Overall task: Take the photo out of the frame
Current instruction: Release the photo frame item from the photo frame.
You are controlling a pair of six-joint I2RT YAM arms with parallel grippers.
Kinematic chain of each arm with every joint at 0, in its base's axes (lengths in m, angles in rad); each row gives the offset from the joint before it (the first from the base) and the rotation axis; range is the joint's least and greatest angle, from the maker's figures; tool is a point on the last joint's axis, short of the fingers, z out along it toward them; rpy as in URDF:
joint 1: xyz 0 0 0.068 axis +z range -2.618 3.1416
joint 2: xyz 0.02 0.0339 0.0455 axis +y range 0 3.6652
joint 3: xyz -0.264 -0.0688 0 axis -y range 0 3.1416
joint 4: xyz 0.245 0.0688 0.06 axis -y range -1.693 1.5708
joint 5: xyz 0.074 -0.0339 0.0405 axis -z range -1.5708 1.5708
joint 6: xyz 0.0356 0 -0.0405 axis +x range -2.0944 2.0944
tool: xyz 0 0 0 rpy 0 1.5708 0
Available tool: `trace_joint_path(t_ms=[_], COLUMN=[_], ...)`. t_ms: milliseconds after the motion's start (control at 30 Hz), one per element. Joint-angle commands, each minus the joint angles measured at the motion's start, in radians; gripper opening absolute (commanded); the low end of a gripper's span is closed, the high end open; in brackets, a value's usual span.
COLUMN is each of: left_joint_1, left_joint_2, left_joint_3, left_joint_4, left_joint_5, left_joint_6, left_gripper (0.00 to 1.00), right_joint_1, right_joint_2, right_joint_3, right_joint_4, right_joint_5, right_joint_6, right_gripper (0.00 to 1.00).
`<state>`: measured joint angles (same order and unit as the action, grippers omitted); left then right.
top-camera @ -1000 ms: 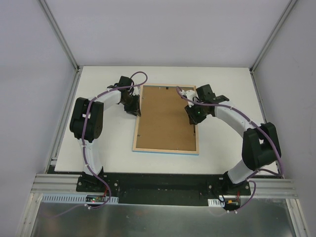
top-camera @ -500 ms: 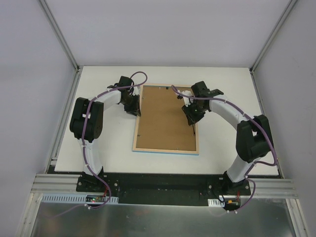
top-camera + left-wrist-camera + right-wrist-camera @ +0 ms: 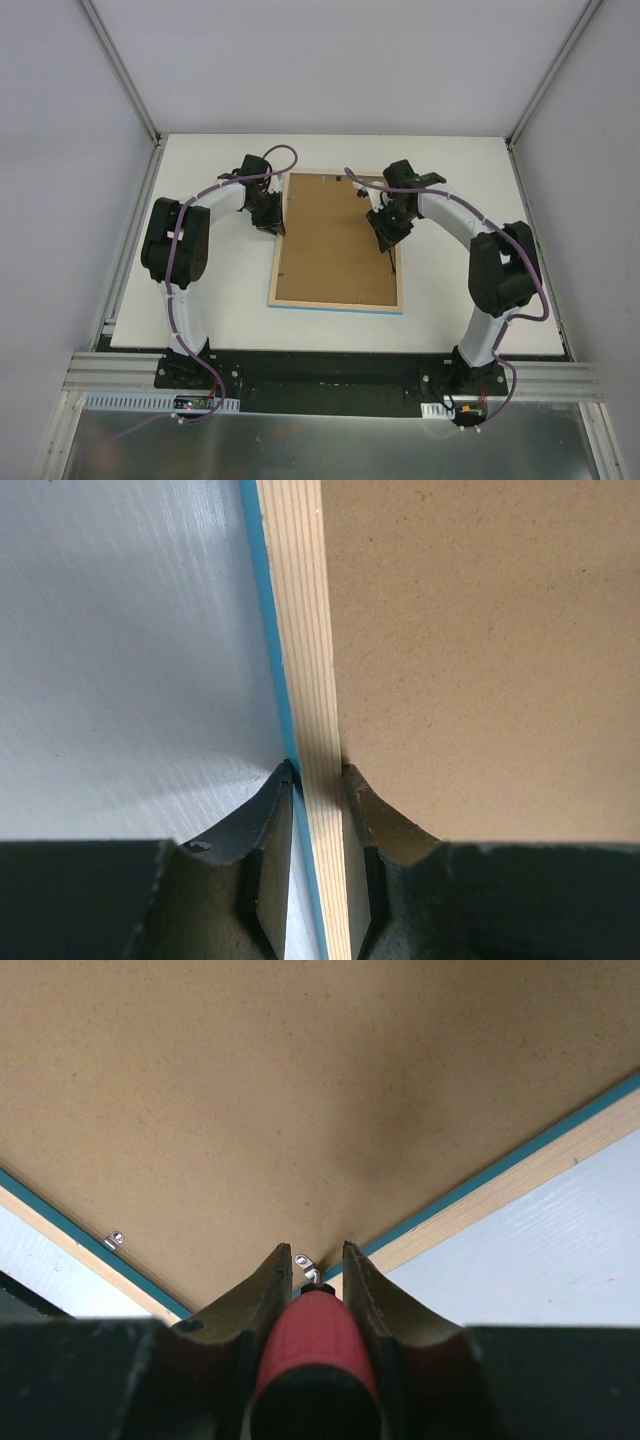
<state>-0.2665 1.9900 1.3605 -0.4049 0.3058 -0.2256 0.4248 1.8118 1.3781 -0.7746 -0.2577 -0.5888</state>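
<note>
The frame (image 3: 336, 306) lies face down on the white table, its pale wood rim (image 3: 305, 660) and blue edge showing. A brown backing board (image 3: 335, 240) fills it, so the photo is hidden. My left gripper (image 3: 272, 222) is shut on the frame's left rim, one finger on each side of the wood strip (image 3: 318, 770). My right gripper (image 3: 386, 238) is shut on a red-handled tool (image 3: 312, 1335). The tool's dark tip sits at a small metal tab (image 3: 306, 1265) by the right rim.
A second metal tab (image 3: 116, 1241) sits on another side of the backing board (image 3: 300, 1090). White table (image 3: 240, 320) surrounds the frame, with grey walls and metal posts at the back and sides. Both arms curve in from the near edge.
The right arm's elbow and wrist have swung left toward the frame, while its gripper stays at the right rim with the tool. The left arm has not moved.
</note>
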Motion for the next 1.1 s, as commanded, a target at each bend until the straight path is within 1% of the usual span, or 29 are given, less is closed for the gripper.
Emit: trace_joint_path(t_ms=[0, 133, 267, 400, 533, 633, 800, 933, 1067], left_joint_1=[0.006, -0.004, -0.007, -0.01, -0.011, -0.011, -0.014, -0.016, -0.016], left_joint_2=[0.046, 0.032, 0.023, 0.021, 0.013, 0.01, 0.01, 0.009, 0.004], left_joint_3=[-0.044, -0.057, -0.063, -0.066, -0.075, -0.077, -0.077, -0.08, -0.084], left_joint_4=[0.011, 0.011, 0.012, 0.015, 0.021, 0.023, 0.02, 0.021, 0.021], left_joint_5=[-0.129, -0.177, -0.2, -0.201, -0.214, -0.217, -0.212, -0.22, -0.237], left_joint_6=[-0.014, -0.027, -0.037, -0.04, -0.043, -0.044, -0.038, -0.046, -0.055], left_gripper=[0.0, 0.0, 0.0, 0.0, 0.0, 0.0, 0.0, 0.0, 0.0], right_joint_1=[-0.026, -0.078, -0.132, -0.159, -0.17, -0.176, -0.162, -0.138, -0.127], right_joint_2=[0.02, 0.032, 0.038, 0.023, 0.021, 0.035, 0.101, 0.092, 0.099], right_joint_3=[0.001, -0.001, -0.005, -0.017, -0.024, -0.008, 0.102, 0.128, 0.165], right_joint_4=[-0.115, -0.123, -0.153, -0.164, -0.163, -0.182, -0.345, -0.38, -0.443], right_joint_5=[0.021, 0.038, 0.015, -0.023, 0.0, 0.0, -0.066, -0.046, -0.083], right_joint_6=[0.079, 0.171, 0.237, 0.265, 0.296, 0.297, 0.235, 0.184, 0.135], right_gripper=[0.01, 0.01, 0.01, 0.01, 0.01, 0.01, 0.01, 0.01, 0.01])
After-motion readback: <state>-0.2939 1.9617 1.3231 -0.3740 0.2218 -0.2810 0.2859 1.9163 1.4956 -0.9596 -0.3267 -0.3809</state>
